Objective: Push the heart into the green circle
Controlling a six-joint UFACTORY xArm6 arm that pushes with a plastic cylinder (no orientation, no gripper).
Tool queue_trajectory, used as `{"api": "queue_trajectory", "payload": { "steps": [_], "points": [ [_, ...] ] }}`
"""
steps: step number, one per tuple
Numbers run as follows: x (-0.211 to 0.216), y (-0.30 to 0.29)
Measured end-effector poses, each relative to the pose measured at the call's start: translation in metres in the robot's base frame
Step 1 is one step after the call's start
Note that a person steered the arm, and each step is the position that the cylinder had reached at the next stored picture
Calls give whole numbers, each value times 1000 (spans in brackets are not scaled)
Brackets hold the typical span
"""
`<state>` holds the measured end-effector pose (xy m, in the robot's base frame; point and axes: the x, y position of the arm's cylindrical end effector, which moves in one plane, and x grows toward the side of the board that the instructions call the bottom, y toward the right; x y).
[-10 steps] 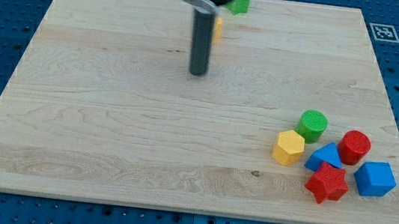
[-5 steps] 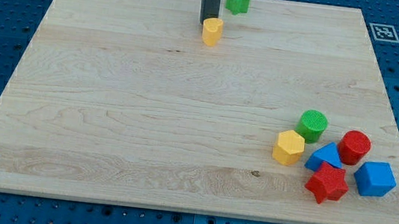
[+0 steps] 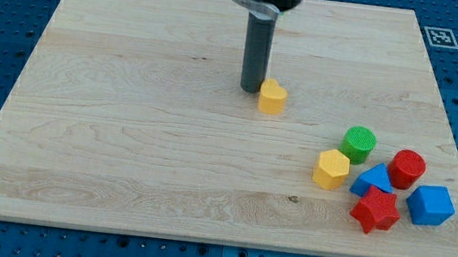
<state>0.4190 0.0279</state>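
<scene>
Yellow heart (image 3: 272, 96) touching my tip (image 3: 251, 89), just to its lower right; green circle (image 3: 358, 144) farther along same diagonal; no claw fitted, nothing held.

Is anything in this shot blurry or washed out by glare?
Camera view: even light, no glare on the wooden board; the yellow heart block and my tip beside it are sharp; only the tool's mount at the view's top looks slightly soft.

A single view is given: the wooden tabletop (image 3: 124, 134) is seen from above and in front, tilted downward, near enough that all four edges are nearly contained. No second view is provided.
</scene>
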Motion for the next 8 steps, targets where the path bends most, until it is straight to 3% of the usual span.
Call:
{"api": "queue_trajectory", "payload": {
  "steps": [2,5,8],
  "points": [
    [38,44],
    [0,51],
    [56,80]
  ]
}}
